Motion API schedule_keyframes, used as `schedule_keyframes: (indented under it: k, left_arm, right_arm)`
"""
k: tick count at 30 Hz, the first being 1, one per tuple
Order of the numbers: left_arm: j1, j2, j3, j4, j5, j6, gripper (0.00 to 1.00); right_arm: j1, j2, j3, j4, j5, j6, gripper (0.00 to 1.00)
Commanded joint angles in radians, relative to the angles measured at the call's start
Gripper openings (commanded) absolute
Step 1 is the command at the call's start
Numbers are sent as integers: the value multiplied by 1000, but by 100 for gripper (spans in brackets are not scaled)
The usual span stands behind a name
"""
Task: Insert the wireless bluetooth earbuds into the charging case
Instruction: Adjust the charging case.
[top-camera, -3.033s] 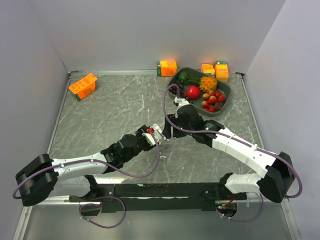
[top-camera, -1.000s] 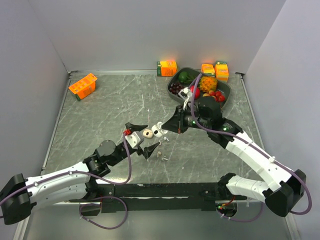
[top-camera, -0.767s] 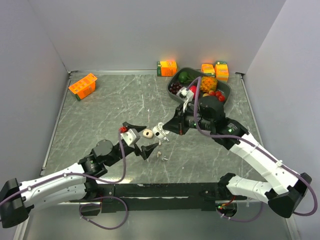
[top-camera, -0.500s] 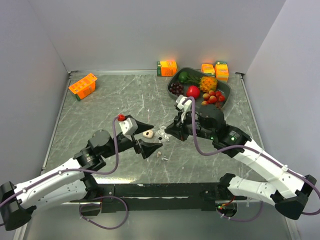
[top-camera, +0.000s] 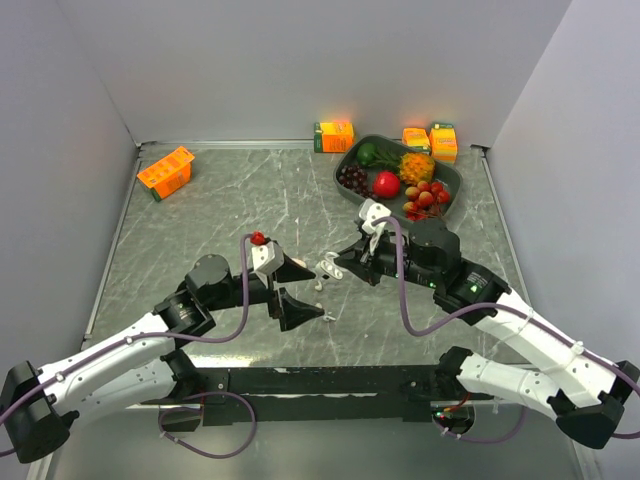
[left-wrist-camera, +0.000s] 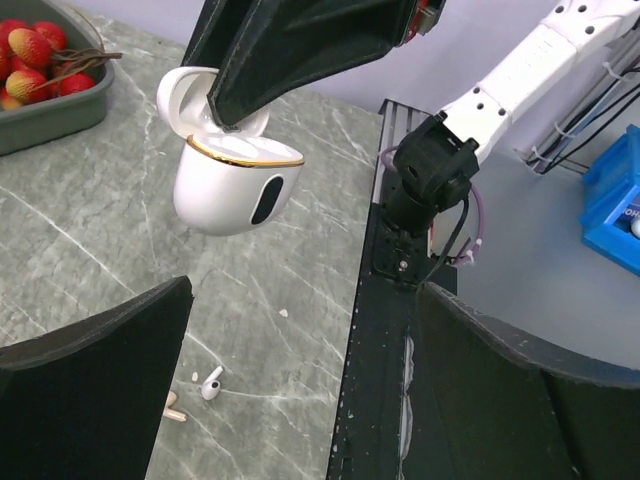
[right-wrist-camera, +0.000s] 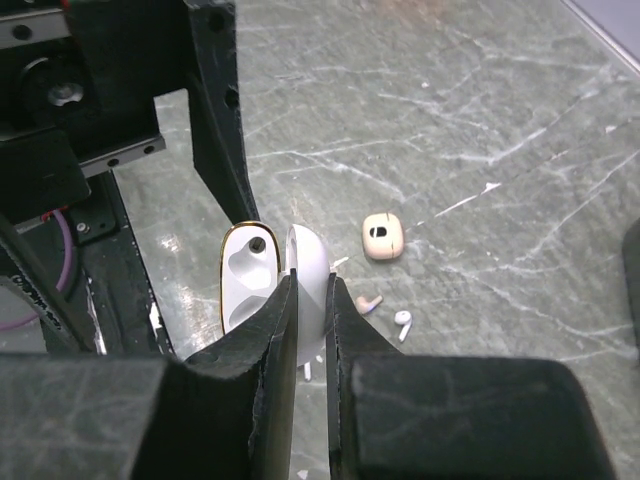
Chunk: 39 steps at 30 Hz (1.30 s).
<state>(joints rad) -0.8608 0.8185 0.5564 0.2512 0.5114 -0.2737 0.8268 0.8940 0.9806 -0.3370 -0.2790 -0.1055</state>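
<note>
Open, gold-rimmed white charging case hangs mid-scene; white earbud and beige earbud lie beside closed beige case.

Showing a grey-green marbled tabletop, enclosed by plain pale grey walls.

Lying tilted near the far left edge: a flat orange cardboard carton.

Standing against the back wall, just left of a dark grey oval plastic tray: an orange carton with a green side.

Standing side by side at the tray's far rim: a small orange box and a slightly taller orange box.

Sitting inside the tray: a bunch of dark purple grapes, a green pepper, a round red apple, a spiky orange-yellow fruit and a cluster of small red bumpy fruits.

Appearing beyond the table's near edge in the left wrist view: part of a blue plastic box.
</note>
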Motion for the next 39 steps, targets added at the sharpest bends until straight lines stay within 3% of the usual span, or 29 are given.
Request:
schedule_keyframes:
  k: [1, 6, 14, 22, 30, 33, 37, 39]
  left_arm:
    - [11, 4, -3, 88, 53, 16, 99]
    - [13, -7, -55, 210, 44, 43, 94]
    - [13, 19, -39, 198, 52, 113, 93]
    - [14, 53, -35, 210, 122, 116, 77]
    - [16, 34, -49, 234, 125, 90, 71]
    - [19, 36, -44, 232, 137, 85, 60]
    - [19, 39, -42, 217, 136, 91, 31]
    - [20, 31, -46, 217, 130, 93, 27]
  right_arm:
    - [17, -7, 24, 47, -55, -56, 0]
    - [40, 19, 49, 10, -115, -66, 0]
    - [55, 52, 72, -19, -192, -65, 0]
    - [60, 74, 84, -19, -187, -66, 0]
    - [61, 83, 86, -19, -184, -68, 0]
    - [63, 88, 87, -19, -183, -68, 0]
    - [67, 91, 92, -20, -178, -68, 0]
    - [69, 88, 93, -23, -178, -68, 0]
